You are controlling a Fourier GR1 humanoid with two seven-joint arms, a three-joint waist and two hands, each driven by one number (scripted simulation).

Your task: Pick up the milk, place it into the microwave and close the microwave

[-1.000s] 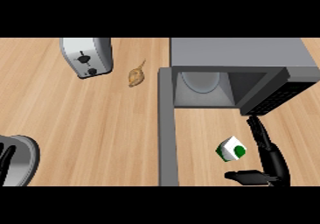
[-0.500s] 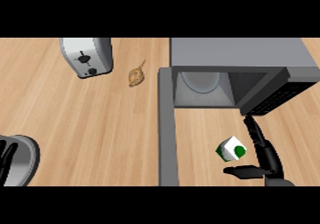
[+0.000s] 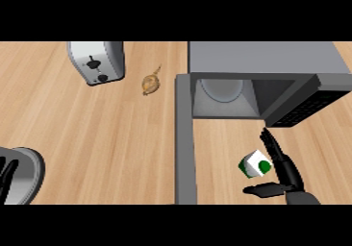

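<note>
Fingers (image 3: 277,150) of the right hand (image 3: 294,181) lie straight, pointing toward the microwave (image 3: 264,60), while the thumb juts sideways below the milk (image 3: 256,165); nothing is curled round the carton yet. The hand brackets it on two sides, fingers along its right face and thumb just under its near corner, which looks like the set-up for a pinching grasp. Whether hand and carton actually touch cannot be told.

The milk stands on the wooden counter (image 3: 86,134) just in front of the microwave's open mouth, between the swung-out door (image 3: 184,153) and the hand, so the carry ahead should be short and nearly straight in. The door stands wide, a long grey slab running toward the lower edge, which leaves the cavity free to take the carton.

The carton is a small white box with flat faces, crisp edges and a white face bearing a round green mark; it is probably light and stiff. The microwave is a smooth grey box with a pale round turntable (image 3: 223,89) inside and a dark control panel (image 3: 307,108) at its right. The counter shows warm, streaked wood grain.

A shiny metal toaster (image 3: 97,62) and a small brown onion-like thing (image 3: 150,84) sit well apart from the work. The left hand (image 3: 4,174) rests open at the lower left edge, fingers up.
</note>
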